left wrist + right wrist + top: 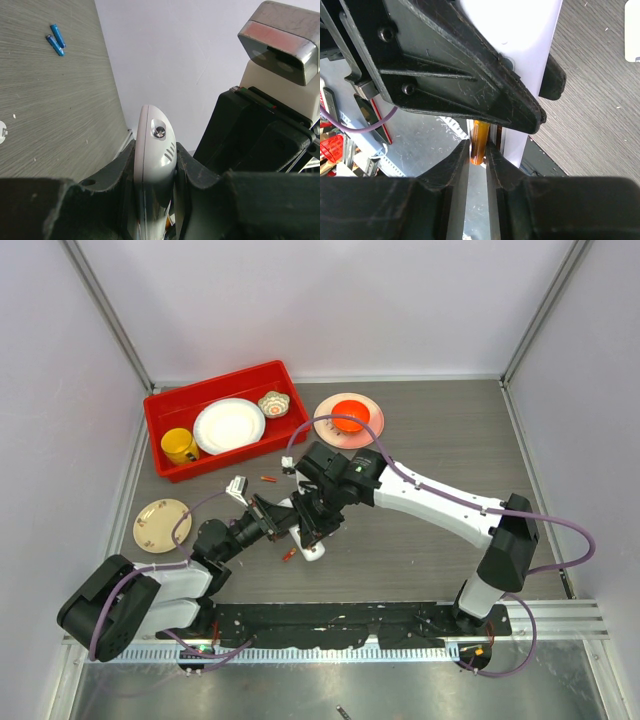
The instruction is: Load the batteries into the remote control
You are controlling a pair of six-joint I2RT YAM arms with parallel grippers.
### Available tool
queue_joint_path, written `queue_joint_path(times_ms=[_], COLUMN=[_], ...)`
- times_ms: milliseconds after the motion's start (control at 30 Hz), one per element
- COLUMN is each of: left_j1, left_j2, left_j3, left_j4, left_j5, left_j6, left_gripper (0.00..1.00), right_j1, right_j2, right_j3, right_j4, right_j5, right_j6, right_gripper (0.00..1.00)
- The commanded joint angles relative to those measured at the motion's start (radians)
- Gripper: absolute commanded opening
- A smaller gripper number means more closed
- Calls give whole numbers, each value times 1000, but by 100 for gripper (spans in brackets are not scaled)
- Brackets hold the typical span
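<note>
White remote (313, 549) shows mid-desk (440, 430) in the top view, where both arms meet over it. Loose orange batteries (268, 480) lie on the wood near the arms, and a red bin (170, 405) of dishes stands behind.

In the left wrist view, the left hand (155, 157) clamps the remote edge-on, its rounded end poking out past the fingers. Two blue batteries (56, 40) lie close together on the desk, well apart from it.

In the right wrist view, the right hand (479, 150) is narrow, pinching an orange battery (480, 132) by one end, just beside the remote's edge.
</note>
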Motion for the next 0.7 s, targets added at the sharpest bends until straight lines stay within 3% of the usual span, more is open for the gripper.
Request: queue_joint_path(times_ms=[0, 667], left_j1=[-5, -5], left_j2=[-4, 32], left_j3=[15, 18], left_j4=[294, 294], left_j5=[16, 19], left_j6=[-20, -23], left_gripper=[0, 0], right_j1=[4, 1], right_j2=[6, 6], right_j3=[39, 116], right_j4=[-5, -57], right_j5=[29, 63], right_j6=[-20, -32], right_gripper=[26, 32])
